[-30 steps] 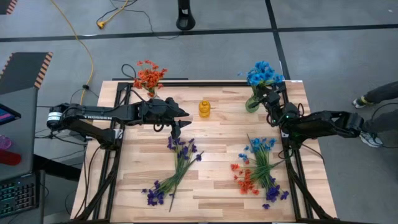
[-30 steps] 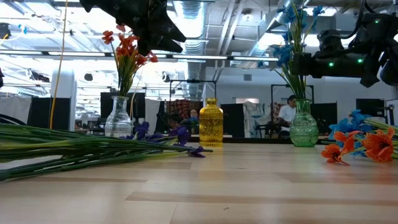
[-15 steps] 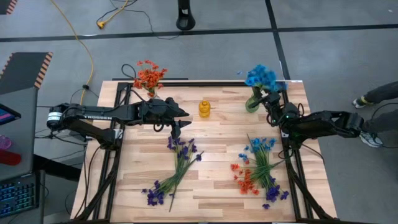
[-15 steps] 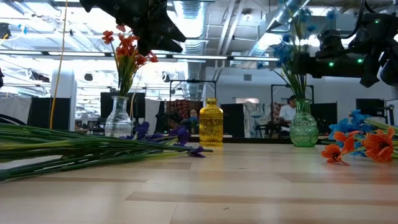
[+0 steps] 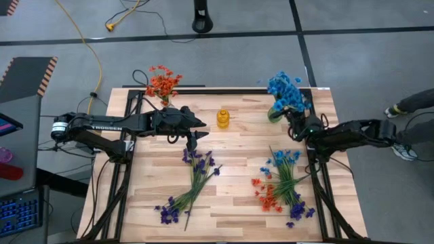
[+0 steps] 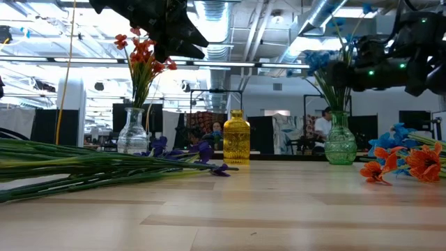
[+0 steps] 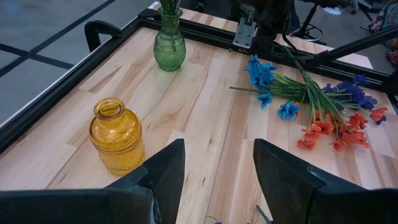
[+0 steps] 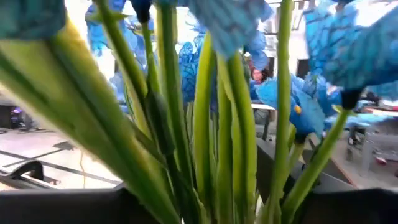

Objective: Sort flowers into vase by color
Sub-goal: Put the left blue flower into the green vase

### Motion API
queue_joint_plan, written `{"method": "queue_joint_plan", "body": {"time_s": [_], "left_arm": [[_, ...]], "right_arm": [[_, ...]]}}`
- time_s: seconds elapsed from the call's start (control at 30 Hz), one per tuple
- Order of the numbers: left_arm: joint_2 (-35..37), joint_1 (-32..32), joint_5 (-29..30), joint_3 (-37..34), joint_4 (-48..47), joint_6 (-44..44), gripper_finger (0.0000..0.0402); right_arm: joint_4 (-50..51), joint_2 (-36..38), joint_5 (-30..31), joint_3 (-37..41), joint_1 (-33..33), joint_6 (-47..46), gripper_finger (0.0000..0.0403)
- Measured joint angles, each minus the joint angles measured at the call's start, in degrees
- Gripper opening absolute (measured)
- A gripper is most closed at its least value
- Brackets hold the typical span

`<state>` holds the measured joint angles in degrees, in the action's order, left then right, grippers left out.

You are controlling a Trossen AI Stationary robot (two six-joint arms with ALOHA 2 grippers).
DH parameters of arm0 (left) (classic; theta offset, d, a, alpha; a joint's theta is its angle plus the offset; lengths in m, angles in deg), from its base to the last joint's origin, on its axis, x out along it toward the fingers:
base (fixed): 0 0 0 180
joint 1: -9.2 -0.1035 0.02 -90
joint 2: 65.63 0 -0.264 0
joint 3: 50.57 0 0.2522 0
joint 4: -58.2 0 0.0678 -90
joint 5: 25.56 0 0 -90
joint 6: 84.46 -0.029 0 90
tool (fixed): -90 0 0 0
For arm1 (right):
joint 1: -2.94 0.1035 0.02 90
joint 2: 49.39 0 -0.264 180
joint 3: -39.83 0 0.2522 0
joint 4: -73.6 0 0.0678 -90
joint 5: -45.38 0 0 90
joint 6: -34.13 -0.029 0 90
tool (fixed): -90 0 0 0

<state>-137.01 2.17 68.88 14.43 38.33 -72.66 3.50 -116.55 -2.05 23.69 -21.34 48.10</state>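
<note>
Hovering over the bench (image 5: 230, 169) near the yellow bottle (image 5: 223, 118), the left gripper (image 5: 192, 139) is waiting, jaws standing apart and empty. Purple flowers (image 5: 193, 183) are lying just below it, stems running diagonally toward the near edge; left arm is nearer. A mixed pile (image 5: 281, 183) is lying at right, stems pointing toward the green vase (image 5: 274, 113). The right gripper (image 5: 298, 122) is sitting beside that vase at the blue flowers (image 5: 285, 91); stems are filling its wrist view, and its jaws are partly open.
</note>
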Motion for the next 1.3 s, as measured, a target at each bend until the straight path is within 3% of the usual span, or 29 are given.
{"method": "queue_joint_plan", "body": {"time_s": [0.23,0.5,0.87,1.3], "left_arm": [[0.00,-0.01,0.01,0.00,0.00,0.00,0.0178],[0.00,0.00,0.01,0.00,0.00,0.00,0.0178],[0.00,0.00,0.00,0.00,0.00,0.00,0.0178],[0.00,-0.01,0.00,0.00,0.02,0.02,0.0178]], "right_arm": [[0.49,0.00,11.83,-0.02,4.60,0.18,0.0196],[1.26,0.13,17.28,-0.02,9.16,1.02,0.0199],[1.17,0.13,30.85,-0.02,16.77,3.06,0.0199],[-1.16,0.15,32.57,-0.02,22.39,2.95,0.0199]]}}
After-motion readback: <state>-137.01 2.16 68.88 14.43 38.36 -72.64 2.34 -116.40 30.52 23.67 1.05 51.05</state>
